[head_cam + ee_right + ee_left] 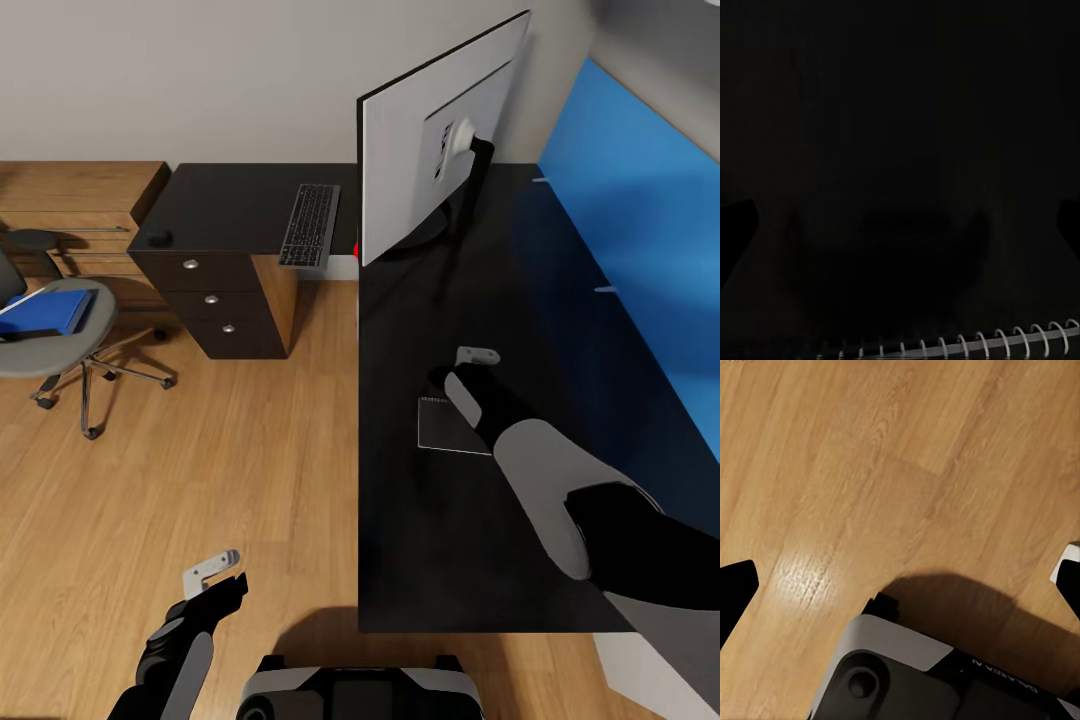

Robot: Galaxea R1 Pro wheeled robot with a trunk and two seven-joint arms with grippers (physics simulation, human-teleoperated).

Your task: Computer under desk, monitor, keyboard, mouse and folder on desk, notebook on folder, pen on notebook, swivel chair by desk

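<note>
Notebook (pixel 452 425) is the thing in hand here: a thin dark-covered pad lying flat on the near part of the black desk (pixel 420 540), close to its left edge, almost the same colour as the glossy top. The right gripper (pixel 462 372) hangs just over its far end. The right wrist view is nearly black, with the notebook's wire spiral binding (pixel 967 346) showing at one edge and a dark fingertip at each side; the fingers look spread and nothing lies between them, so I judge this hand released and empty.

It should be light and somewhat bendy, and a slick cover on a slick top will likely slide rather than lift. Lying flush, it offers no edge to pinch from above. A sensible hold would be across a short side, or after nudging it to overhang the desk's left edge; the spiral side is stiffer but the wire could slip between the pads.

The left gripper (pixel 213 572) hangs low over the wooden floor (pixel 870 472) near the robot's base, fingers apart and holding nothing.

Far left, the blue folder (pixel 45 311) lies on the seat of the chair (pixel 60 345), so the notebook's resting place is not ready. The keyboard (pixel 310 224) and mouse (pixel 158 239) sit on the far wing, left of the monitor (pixel 440 135).
</note>
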